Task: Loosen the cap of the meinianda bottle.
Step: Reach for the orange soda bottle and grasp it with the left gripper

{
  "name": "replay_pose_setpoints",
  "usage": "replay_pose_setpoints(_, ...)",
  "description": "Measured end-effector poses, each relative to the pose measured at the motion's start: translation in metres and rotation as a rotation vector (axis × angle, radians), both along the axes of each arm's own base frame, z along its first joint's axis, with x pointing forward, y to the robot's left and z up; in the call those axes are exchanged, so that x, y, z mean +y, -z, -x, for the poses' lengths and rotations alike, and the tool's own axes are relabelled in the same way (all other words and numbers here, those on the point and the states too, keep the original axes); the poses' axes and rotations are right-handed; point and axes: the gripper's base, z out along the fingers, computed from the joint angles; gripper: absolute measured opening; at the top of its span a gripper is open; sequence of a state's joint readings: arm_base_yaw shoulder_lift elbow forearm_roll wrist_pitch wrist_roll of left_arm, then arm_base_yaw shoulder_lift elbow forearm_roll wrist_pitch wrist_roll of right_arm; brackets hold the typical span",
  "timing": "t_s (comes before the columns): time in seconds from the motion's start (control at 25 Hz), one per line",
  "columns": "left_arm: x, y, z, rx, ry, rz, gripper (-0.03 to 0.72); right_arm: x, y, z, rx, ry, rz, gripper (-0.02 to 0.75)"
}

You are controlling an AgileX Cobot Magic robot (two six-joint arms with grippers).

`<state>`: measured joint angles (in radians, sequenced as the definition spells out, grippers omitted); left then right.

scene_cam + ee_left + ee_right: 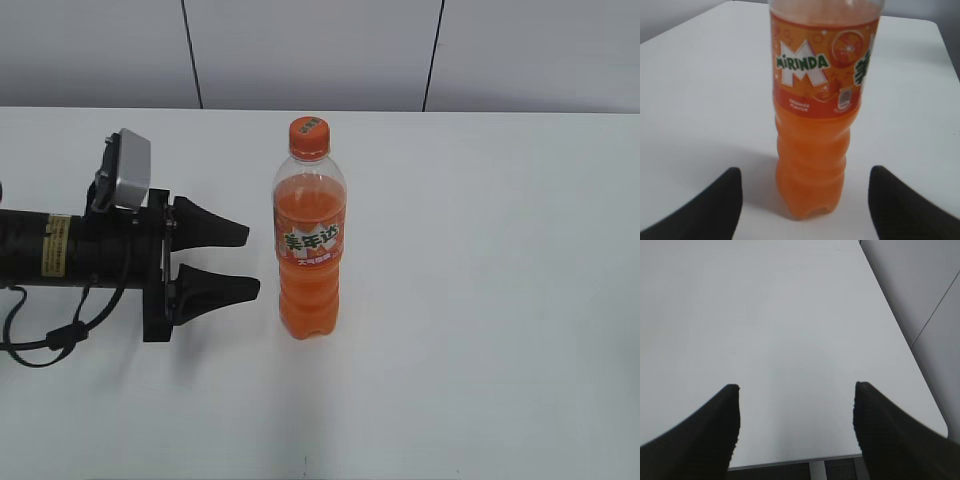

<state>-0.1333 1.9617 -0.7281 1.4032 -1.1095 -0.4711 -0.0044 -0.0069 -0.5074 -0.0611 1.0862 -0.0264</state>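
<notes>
The meinianda bottle (310,235) stands upright near the middle of the white desk (500,300), its orange cap (309,134) seated on the neck with a small pale mark on top, and nothing is touching either of them. The bottle is nearly full of orange drink, and its label faces you with white and green characters. Just to its left your left gripper (250,262) reaches in level with the desk, at the height of the bottle's lower body, its two black jaws spread side by side and pointing at the bottle with a short gap between their tips and the plastic. In the left wrist view the bottle (815,125) fills the centre between the two dark jaw tips, so the arm looks lined up to close on the body. That placement suggests it is meant to steady the bottle so it cannot spin when the cap is turned. Your right gripper (795,425) does not appear in the exterior view. Its own camera shows its jaws spread with nothing between them, over bare desk (790,330) close to a rounded corner, well away from the bottle. You would judge the task as barely begun: the bottle is not yet held and the cap looks untouched. A tall, full bottle on a smooth desk could tip or slide if nudged off centre.
</notes>
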Motion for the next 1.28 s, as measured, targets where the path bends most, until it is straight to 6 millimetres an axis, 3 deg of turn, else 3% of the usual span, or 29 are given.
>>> replay_pose_setpoints(0.44,-0.028,0.016,-0.020,0.002,0.072,-0.007,0.536,0.000,0.000,0.000,0.000,0.000,0.000,0.532)
replay_pose_setpoints(0.96,-0.054,0.017,-0.016,-0.022,0.114,-0.053,0.541,0.000,0.000,0.000,0.000,0.000,0.000,0.532)
replay_pose_setpoints(1.28,-0.057,0.016,-0.024,-0.020,0.035,-0.053,0.542,0.000,0.000,0.000,0.000,0.000,0.000,0.532)
